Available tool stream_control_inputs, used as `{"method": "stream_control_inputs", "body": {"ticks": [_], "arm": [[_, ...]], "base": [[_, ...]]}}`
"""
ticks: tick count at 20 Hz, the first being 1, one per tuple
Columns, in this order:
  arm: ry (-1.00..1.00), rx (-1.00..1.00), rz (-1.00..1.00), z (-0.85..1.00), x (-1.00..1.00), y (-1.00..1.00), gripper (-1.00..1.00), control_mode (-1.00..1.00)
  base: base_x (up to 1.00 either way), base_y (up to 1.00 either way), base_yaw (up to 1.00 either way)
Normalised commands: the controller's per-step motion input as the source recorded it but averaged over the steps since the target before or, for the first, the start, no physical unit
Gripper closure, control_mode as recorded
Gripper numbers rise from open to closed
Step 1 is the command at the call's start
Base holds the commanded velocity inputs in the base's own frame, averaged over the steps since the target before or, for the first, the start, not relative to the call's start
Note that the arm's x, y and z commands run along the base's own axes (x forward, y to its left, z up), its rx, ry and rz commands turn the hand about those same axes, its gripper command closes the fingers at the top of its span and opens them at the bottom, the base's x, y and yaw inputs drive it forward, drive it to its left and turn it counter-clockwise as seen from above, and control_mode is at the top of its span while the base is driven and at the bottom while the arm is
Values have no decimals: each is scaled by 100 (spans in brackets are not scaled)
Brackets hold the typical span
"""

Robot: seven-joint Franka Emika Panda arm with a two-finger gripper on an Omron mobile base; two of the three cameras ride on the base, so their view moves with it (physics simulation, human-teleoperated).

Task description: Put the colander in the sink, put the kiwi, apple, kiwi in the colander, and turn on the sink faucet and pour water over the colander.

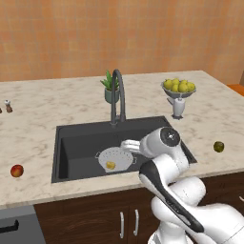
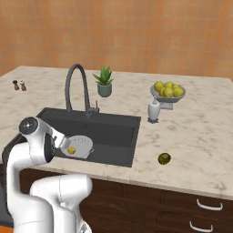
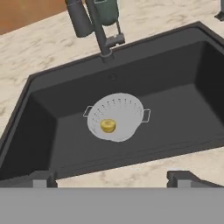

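The white colander (image 3: 116,116) sits on the floor of the dark sink (image 3: 175,65) with the yellowish kiwi (image 3: 108,126) inside it. My gripper (image 3: 113,178) hangs above the sink's front edge, over the colander, open wide and empty. The hand (image 1: 129,145) shows over the basin beside the colander (image 1: 116,158). The apple (image 1: 17,170) lies on the counter left of the sink. The dark green kiwi (image 1: 218,146) lies on the counter to the right, seen also as the kiwi (image 2: 164,159). The sink faucet (image 1: 116,95) arches over the basin's back; water is out of view.
A potted plant (image 1: 111,88) stands behind the faucet. A bowl of lemons (image 1: 178,88) and a white dispenser (image 1: 178,107) stand at the back right. Small shakers (image 1: 8,106) are at the far left. A tiled wall backs the counter.
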Motion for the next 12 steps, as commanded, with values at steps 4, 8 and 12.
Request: {"method": "stream_control_inputs", "body": {"ticks": [4,8,12], "arm": [[0,4,3,77,-50,-100,-100,-100],[6,1,0,62,-36,-100,-100,-100],[1,0,0,0,-42,-100,-100,-100]], "base": [[0,0,0],[0,0,0],[0,0,0]]}}
